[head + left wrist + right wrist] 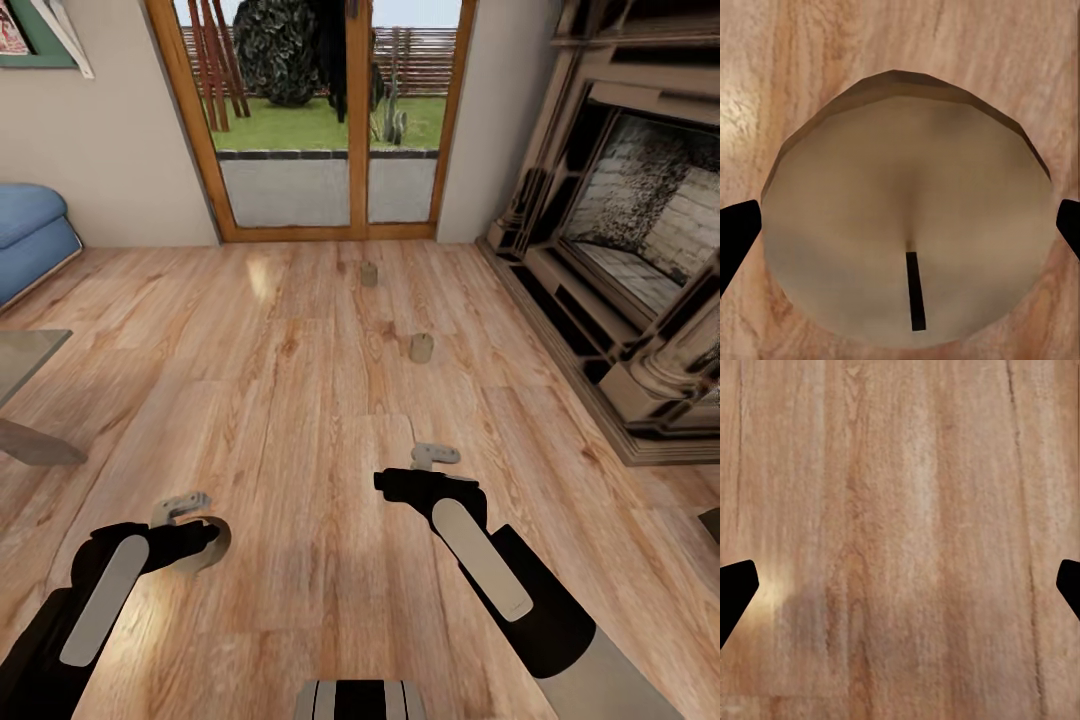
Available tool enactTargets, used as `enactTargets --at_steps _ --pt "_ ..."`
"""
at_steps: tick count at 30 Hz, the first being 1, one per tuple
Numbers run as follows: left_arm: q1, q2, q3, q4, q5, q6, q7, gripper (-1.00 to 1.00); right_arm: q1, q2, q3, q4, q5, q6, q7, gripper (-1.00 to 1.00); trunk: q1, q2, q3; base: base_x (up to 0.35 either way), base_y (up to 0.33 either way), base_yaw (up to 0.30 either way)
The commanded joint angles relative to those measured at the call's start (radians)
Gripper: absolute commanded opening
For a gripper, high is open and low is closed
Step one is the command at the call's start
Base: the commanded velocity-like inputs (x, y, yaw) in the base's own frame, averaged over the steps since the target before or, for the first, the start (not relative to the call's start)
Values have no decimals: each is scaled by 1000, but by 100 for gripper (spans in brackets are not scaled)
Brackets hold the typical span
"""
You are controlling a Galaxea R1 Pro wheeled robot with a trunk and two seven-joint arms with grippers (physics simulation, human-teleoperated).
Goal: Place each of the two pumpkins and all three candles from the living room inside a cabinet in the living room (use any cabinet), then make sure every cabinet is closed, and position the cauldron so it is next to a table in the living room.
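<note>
My left hand (pixel 205 540) was clenched around a short, stubby beige-tan candle (pixel 907 217); through the left wrist camera its round end with a thin dark wick lay between my two black fingertips (pixel 736 232), one at each side of it, above the light wood plank floor (pixel 300 400). In the head view that candle (pixel 212 545) showed only as a tan curve at the end of my left arm, low over the boards.

My right hand (pixel 432 458) hung released with nothing in it, its black fingertips (pixel 735 589) set wide apart over bare planks.

Two more beige-tan candles stood upright on the floor ahead of my right hand: the nearer one (pixel 421 348) well clear of it, the farther one (pixel 369 273) close to the wood-framed glass garden door (pixel 310 120). The two stood apart from each other.

A corner of the glossy grey low desk (pixel 25 365) showed at my left, with the blue sofa (pixel 30 235) beyond it against the wall. The brick fireplace with its dark stepped surround (pixel 620 250) stood along my right.
</note>
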Motion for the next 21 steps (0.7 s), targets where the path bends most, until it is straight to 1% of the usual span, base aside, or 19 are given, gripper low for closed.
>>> enactTargets --at_steps 1,11,13,17,18,21 --pt "0 0 -1 -1 11 2 11 -100 -1 -1 2 0 -9 1 -10 100 -1 0 3 0 0 0" --pt "0 1 0 -4 12 2 11 -100 0 -1 3 3 -9 0 -10 100 -5 2 42 0 0 0" --pt "0 1 -1 -4 22 2 11 -100 0 -1 3 4 -9 -1 -10 100 -6 3 50 0 0 0" --pt "0 4 -2 -4 73 2 11 -100 -1 -1 4 7 -9 -16 -10 100 -8 4 65 0 0 0" --pt "0 4 -3 -4 82 2 11 -100 -1 -1 4 7 -9 -19 -10 100 -8 4 69 0 0 0" --pt "0 6 -5 -4 94 2 11 -100 -1 -1 4 7 -9 -23 -10 100 -10 5 81 0 0 0"
